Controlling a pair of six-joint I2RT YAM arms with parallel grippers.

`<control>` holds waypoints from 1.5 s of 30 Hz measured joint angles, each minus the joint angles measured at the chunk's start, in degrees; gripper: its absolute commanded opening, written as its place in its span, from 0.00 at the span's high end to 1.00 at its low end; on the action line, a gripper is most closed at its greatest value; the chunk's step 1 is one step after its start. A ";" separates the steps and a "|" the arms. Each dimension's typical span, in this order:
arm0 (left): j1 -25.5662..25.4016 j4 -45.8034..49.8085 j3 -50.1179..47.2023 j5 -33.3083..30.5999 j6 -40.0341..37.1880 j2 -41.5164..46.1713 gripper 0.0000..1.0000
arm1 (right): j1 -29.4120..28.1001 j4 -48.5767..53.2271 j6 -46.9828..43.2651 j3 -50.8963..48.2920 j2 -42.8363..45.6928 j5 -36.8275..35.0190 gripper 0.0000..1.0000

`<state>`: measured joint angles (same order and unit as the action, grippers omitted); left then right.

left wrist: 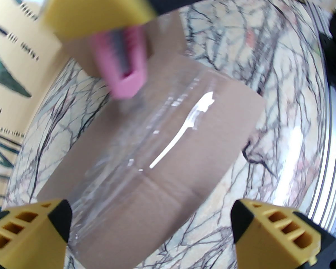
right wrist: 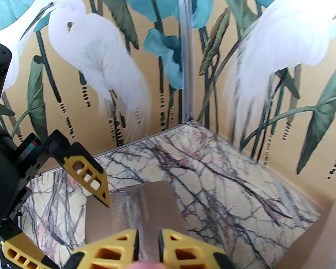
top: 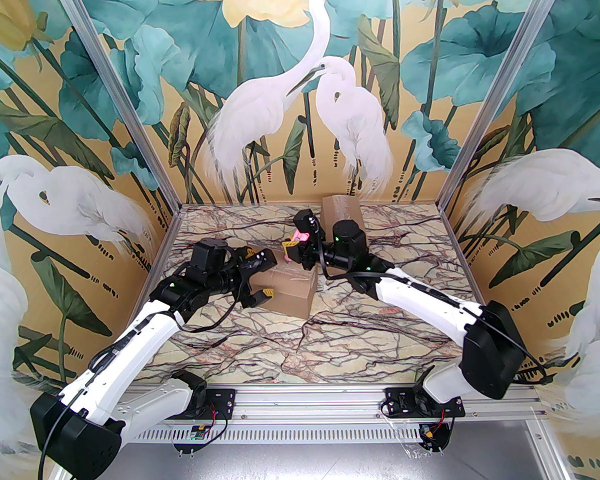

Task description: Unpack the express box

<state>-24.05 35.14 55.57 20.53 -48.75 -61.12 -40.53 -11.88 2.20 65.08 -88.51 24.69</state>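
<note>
Nearest on the marbled bench (top: 380,358), the left end effector (top: 263,275) stands fully open, one finger on either side of the near-left end of the express box (top: 290,290); it brackets the cardboard without clamping it. The box lies flat and closed around the middle of the bench, with a strip of clear tape (left wrist: 145,139) running along its top seam. At the far end of that seam the right end effector (right wrist: 147,247) is closed on a pink utility knife (left wrist: 126,66), held just above the tape. The left wrist view is blurred, so I cannot tell whether the blade touches. The step in hand looks like slitting the seam. To do it well, the left fingers should probably close to steady the box, and the knife should be drawn shallow and straight along the centre line so that nothing inside gets cut. A second cardboard box (top: 342,208) sits well apart against the back wall.
</note>
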 measured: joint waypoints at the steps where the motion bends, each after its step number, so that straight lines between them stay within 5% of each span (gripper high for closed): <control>1: -0.04 -0.17 -0.13 0.02 -1.46 -0.22 0.00 | 0.00 0.00 0.24 0.02 -0.42 0.48 1.00; 11: -0.04 -6.29 -4.15 0.22 -8.33 -3.34 0.00 | 0.13 -0.72 0.83 0.57 -2.25 1.29 1.00; 45: 1.18 -14.71 -7.32 1.31 -9.22 -8.83 0.03 | 0.92 -2.47 1.03 1.03 -4.17 2.73 1.00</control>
<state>-22.87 20.43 48.25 21.85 -57.98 -69.95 -39.62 -14.35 3.22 66.11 -92.68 27.42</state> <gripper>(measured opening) 0.985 0.177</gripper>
